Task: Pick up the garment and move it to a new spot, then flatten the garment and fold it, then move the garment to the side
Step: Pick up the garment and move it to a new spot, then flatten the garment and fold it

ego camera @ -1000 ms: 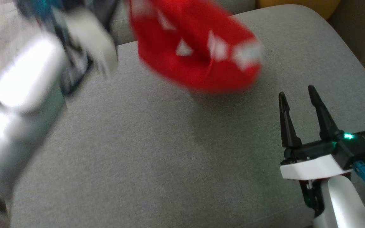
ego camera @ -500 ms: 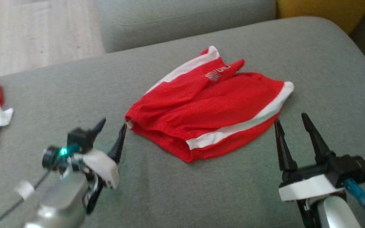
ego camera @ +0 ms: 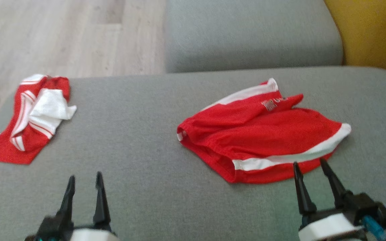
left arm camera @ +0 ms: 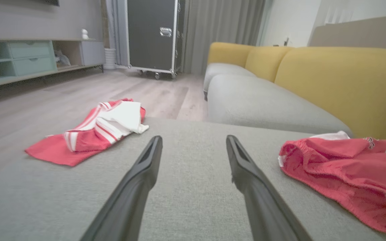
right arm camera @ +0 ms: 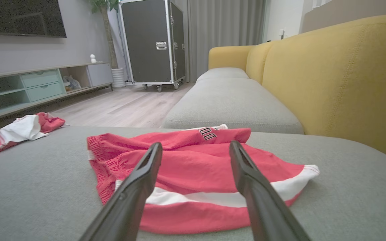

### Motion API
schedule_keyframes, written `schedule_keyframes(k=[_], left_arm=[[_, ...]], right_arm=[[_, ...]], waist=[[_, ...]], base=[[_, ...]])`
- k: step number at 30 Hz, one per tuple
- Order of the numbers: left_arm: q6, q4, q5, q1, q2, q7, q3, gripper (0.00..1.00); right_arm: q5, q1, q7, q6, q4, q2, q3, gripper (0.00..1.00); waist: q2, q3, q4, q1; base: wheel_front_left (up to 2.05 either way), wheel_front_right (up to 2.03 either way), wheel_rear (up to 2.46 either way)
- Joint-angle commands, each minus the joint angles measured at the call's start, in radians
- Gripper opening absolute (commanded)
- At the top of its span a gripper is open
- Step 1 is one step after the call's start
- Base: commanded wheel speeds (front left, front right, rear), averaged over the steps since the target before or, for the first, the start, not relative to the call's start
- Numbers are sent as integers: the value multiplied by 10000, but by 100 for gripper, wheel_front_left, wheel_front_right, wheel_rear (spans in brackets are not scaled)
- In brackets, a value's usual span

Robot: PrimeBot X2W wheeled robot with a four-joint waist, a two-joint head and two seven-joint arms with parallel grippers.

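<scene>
The garment (ego camera: 263, 137), red shorts with white side bands, lies crumpled on the grey sofa cushion (ego camera: 129, 150), right of centre. It also shows in the left wrist view (left arm camera: 340, 174) and the right wrist view (right arm camera: 196, 160). My right gripper (ego camera: 309, 163) (right arm camera: 195, 143) is open, its fingertips at the garment's near edge, nothing between them. My left gripper (ego camera: 85, 176) (left arm camera: 194, 137) is open and empty over bare cushion, well to the left of the garment.
A second red-and-white garment (ego camera: 32, 117) (left arm camera: 92, 130) (right arm camera: 22, 130) lies bunched at the cushion's far left edge. Beyond are another grey seat cushion (ego camera: 246, 33), the yellow backrest (ego camera: 374, 33) on the right and wooden floor (ego camera: 62, 33) on the left.
My left gripper has opened and let go of the garment, which has dropped from the air onto the cushion. The left arm has drawn back to the lower left. The camera has shifted too.
</scene>
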Motion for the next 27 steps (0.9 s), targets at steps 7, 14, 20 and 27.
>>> schedule_keyframes(k=[7, 14, 20, 27], left_arm=[[-392, -2058, 2012, 1479, -1038, -110, 1680, 100], [-1209, -2354, 2826, 2068, -1573, -110, 2038, 100], [-1740, -2167, 3325, 2030, -1683, -110, 2266, 100], [-2000, -1936, 3579, 2016, -1852, -110, 2447, 100]], right_arm=[[299, 503, -53, -7, -459, -36, 635, 100], [538, 885, -53, -7, -706, -36, 547, 100], [698, 911, -53, -7, -745, -36, 442, 100], [693, 915, -53, -7, -750, -36, 356, 100]], waist=[[-1, -713, 407, 1], [-1, -672, 486, 1], [-1, -580, 449, 1], [-1, -565, 369, 1]], base=[[0, 0, 0], [0, 0, 0], [0, 0, 0], [0, 0, 0]])
